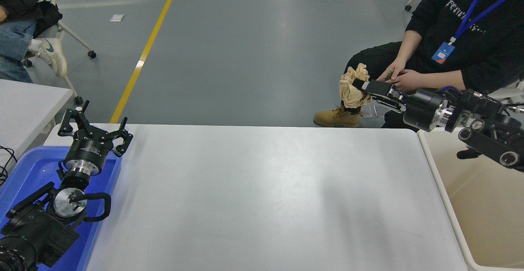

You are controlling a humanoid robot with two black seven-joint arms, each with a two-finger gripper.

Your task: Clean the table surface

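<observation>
The table surface (262,193) is a wide white top filling the lower half of the head view. My right gripper (360,86) reaches in from the right, raised well above the table's far right part, and is shut on a crumpled ball of brown paper (351,87). The paper hangs in the air, seen against the seated person's leg. My left gripper (95,132) is parked at the lower left over the blue bin, with its fingers spread open and nothing in them.
A beige plastic bin (434,172) stands against the table's right edge, under my right arm. A blue bin (24,168) sits at the left edge. A person (450,58) sits beyond the far right corner, and a smaller white table (28,107) shows at the left.
</observation>
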